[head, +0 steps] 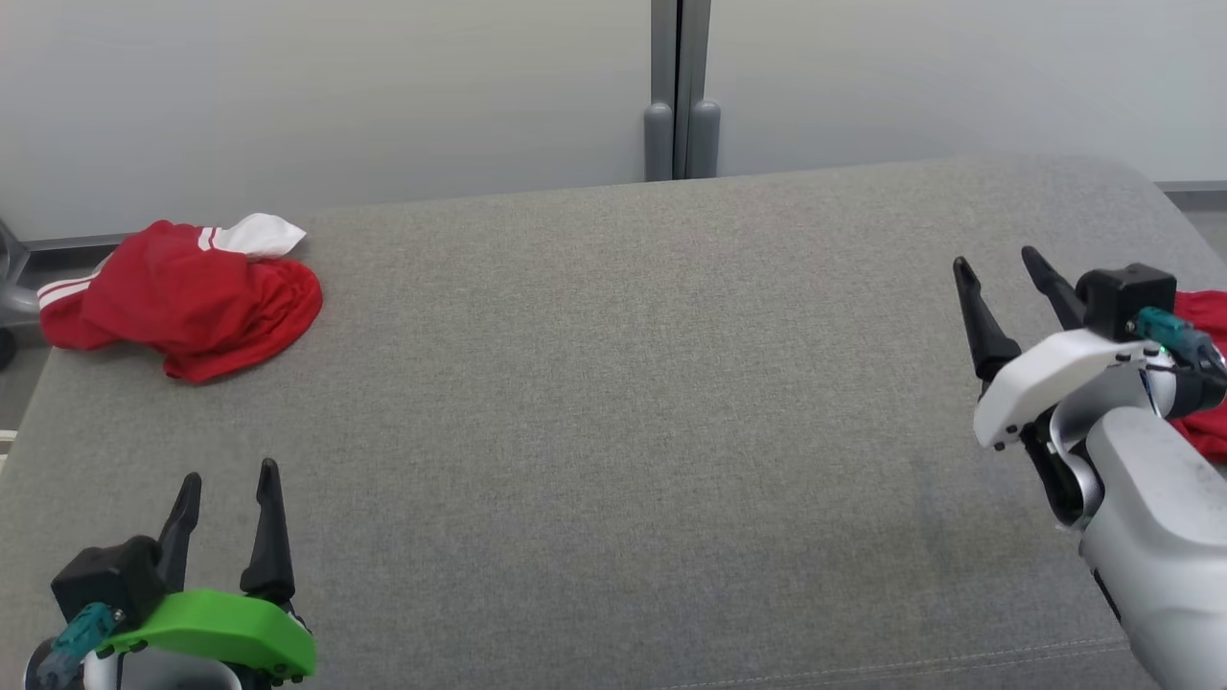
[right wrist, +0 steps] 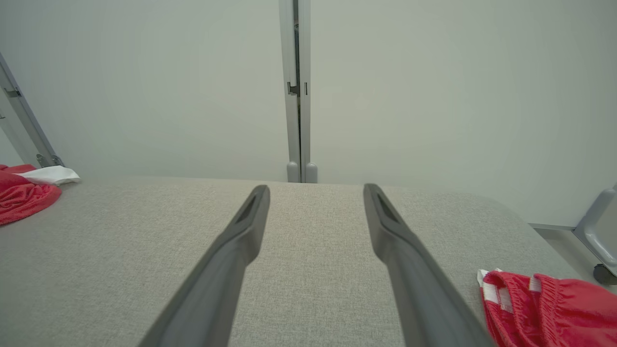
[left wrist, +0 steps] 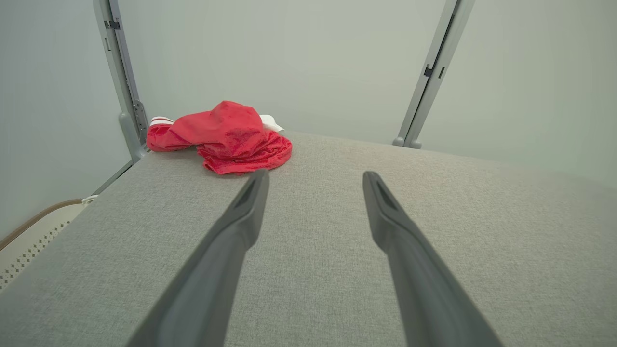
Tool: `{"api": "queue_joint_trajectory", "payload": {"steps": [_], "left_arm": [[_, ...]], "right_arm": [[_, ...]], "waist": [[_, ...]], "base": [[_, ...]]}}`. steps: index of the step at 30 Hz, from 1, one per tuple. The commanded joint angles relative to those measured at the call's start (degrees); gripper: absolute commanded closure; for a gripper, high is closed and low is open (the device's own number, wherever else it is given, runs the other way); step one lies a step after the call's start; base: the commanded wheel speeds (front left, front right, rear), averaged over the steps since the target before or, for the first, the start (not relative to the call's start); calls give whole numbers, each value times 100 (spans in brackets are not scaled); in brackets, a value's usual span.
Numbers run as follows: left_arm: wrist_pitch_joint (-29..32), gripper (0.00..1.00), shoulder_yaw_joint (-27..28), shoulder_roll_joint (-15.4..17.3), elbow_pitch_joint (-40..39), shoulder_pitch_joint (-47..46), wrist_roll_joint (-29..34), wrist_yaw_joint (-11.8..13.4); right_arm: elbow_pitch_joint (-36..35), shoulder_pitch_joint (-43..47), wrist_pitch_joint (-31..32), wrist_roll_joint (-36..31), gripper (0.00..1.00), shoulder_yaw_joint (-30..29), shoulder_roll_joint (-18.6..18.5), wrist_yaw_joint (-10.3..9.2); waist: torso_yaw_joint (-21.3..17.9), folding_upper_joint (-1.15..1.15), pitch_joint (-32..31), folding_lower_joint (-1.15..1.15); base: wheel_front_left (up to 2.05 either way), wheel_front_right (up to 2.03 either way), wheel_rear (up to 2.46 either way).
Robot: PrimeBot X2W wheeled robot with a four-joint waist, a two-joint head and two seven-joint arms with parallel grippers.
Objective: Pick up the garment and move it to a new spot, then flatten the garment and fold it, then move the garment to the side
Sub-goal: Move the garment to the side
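Grey woven cloth covers the padded surface (head: 623, 402) under both my arms, and nothing lies on the part nearest me. My left gripper (head: 230, 471), with its green cover (head: 220, 628), hovers low at the near left corner, its two dark fingers spread well apart and holding nothing. My right gripper (head: 993, 257), with its white cover (head: 1045, 374), hangs further out over the right side, also spread wide and empty. Just beyond that wrist a second red piece (head: 1203, 311) with white stripes and a gathered band lies at the right edge, partly hidden by my forearm. The crumpled red garment (head: 187, 297), with white stripes and a white patch, sits heaped at the far left corner, touching the edge and well apart from either gripper; I judge this heap to be the one to lift. Behind it all stand the pale wall (head: 383, 96) and a grey post (head: 681, 86). The heap is so close to the edge that a push in place of a pinch could slide it off the side. Pinching a single loose layer could leave the rest trailing and twisted, which would make flattening harder. I could also confuse the two red pieces, since they look alike. No brand, label or writing is readable on the cloth, the garments or my covers.
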Motion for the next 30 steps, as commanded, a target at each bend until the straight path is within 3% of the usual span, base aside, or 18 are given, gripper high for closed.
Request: {"api": "queue_joint_trajectory", "payload": {"steps": [1,7,18,24,30], "left_arm": [[-52,0,46,-12,-59,130,-24,43],[-99,0,51,-27,-265,418,8,160],[-166,0,121,16,-535,750,48,260],[-150,0,51,-70,-499,712,77,234],[-119,0,-20,-95,-482,693,95,271]], "right_arm": [[-147,218,-20,-107,0,-123,44,-7],[-928,973,155,-444,0,-677,345,-7],[-3375,2767,1233,-1296,0,-1868,1199,-7],[-4264,3357,1680,-1516,0,-1926,1544,-7],[-4500,3466,1866,-1602,0,-1844,1643,-7]], "waist": [[31,0,-50,0],[19,0,-94,0],[60,0,-78,0],[75,0,-61,0],[52,0,-49,0]], "base": [[0,0,0],[0,0,0],[0,0,0],[0,0,0],[0,0,0]]}}
